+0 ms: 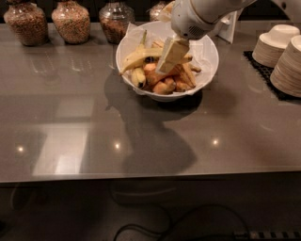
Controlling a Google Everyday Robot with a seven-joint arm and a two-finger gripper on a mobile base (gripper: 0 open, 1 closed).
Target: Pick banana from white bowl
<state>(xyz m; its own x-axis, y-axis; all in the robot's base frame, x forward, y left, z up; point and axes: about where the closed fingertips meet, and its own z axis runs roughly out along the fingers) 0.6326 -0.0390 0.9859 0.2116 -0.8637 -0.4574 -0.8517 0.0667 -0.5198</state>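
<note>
Stretching out below and in front of the gripper, the glossy grey counter carries everything and shows a dark shadow of the arm. The white arm comes in from above and to the right, and its gripper points down and to the left into the white bowl. The gripper is open; whether it is starting to close cannot be told. Nothing is seen held in it.

The bowl sits directly under the gripper, lined with crinkled white paper. Well off to the gripper's right, stacked beige bowls stand on a black mat. Behind and to its left, glass jars stand in a row along the counter's far edge.

Inside the bowl, the banana lies just left of the gripper, curving from the left rim up toward the gripper's tip. It cannot be told whether the two touch. Orange fruit pieces are piled just below the tip, and a short banana lies below and left of it, under the long one.
</note>
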